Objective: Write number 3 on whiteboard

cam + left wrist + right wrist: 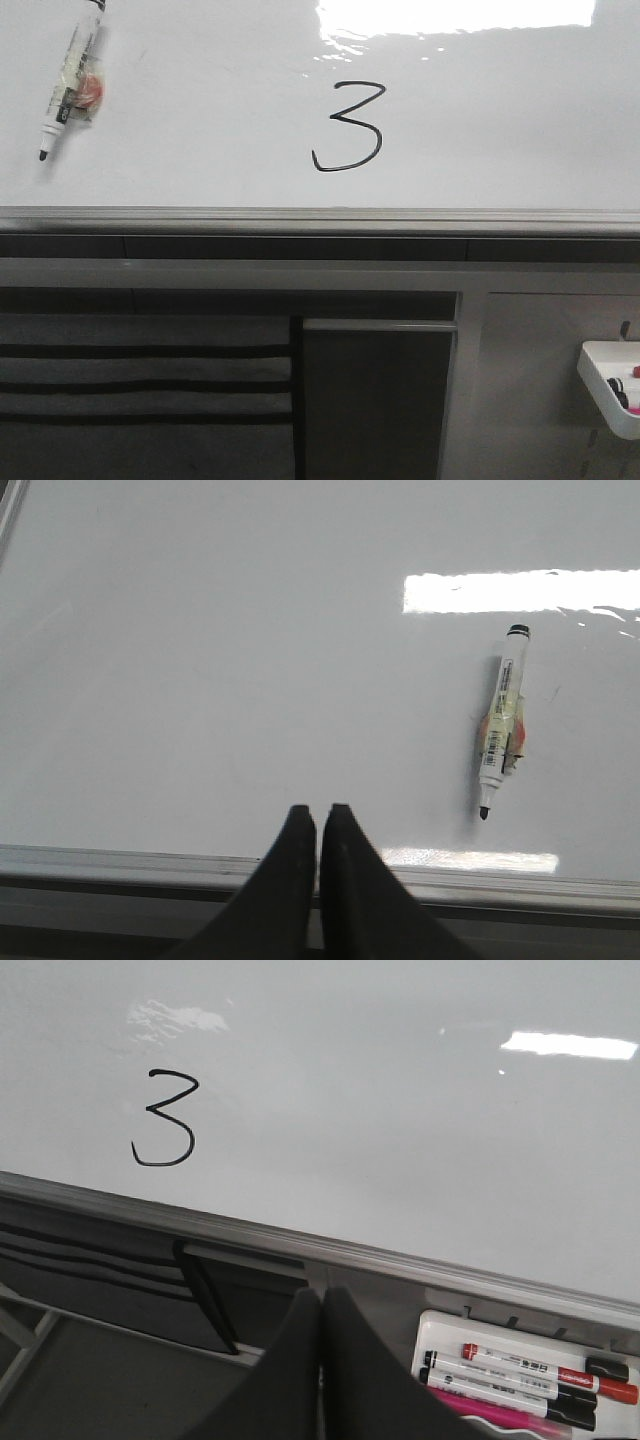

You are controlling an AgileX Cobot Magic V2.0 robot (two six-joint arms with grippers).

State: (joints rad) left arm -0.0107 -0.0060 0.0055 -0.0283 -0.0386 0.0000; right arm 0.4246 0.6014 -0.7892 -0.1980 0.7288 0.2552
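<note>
While the number 3 (347, 127) is sitting done on the whiteboard (200, 150), the marker (70, 85) is lying uncapped far beside it. Both grippers (318, 820) (320, 1305) are pinching shut on nothing. The marker tip could be drying out, or smudging the board if bumped.

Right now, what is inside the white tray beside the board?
The tray holds markers: one with red ends, black-capped ones, and something pink at the near edge. The right gripper, shut and empty, hides the tray's near corner, so the count stays unsure.
</note>
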